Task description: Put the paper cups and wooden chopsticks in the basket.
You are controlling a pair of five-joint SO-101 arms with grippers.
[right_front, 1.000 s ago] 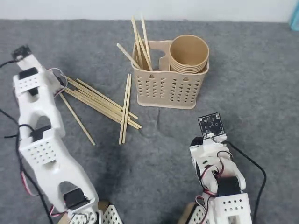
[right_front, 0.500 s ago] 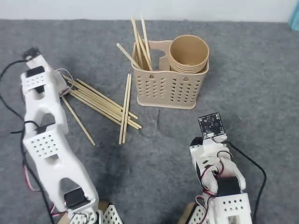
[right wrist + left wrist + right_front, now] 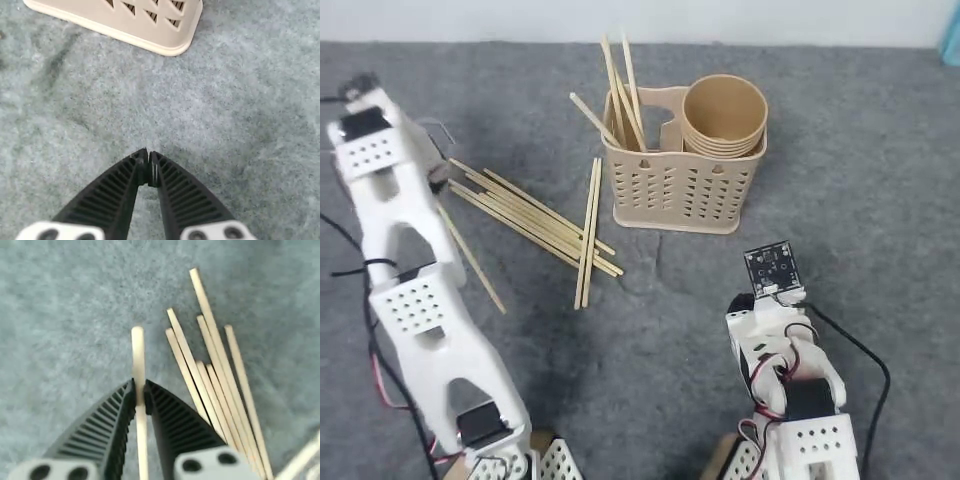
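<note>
The left gripper (image 3: 139, 390) pinches one chopstick (image 3: 138, 350) between its two black fingers, and the end of the stick pokes out past the tips. From above, the other end of that stick sticks out from under the left arm (image 3: 395, 220), a little apart from the rest. Just beside it the loose chopsticks (image 3: 535, 222) lie in a bunch on the grey carpet (image 3: 880, 200), left of the basket (image 3: 675, 195). The paper cups (image 3: 725, 115) sit stacked in the right half of the basket. A few standing chopsticks (image 3: 620, 90) lean in its left half. The right gripper (image 3: 148, 167) is pressed together with nothing in it, low over the carpet in front of the basket.
</note>
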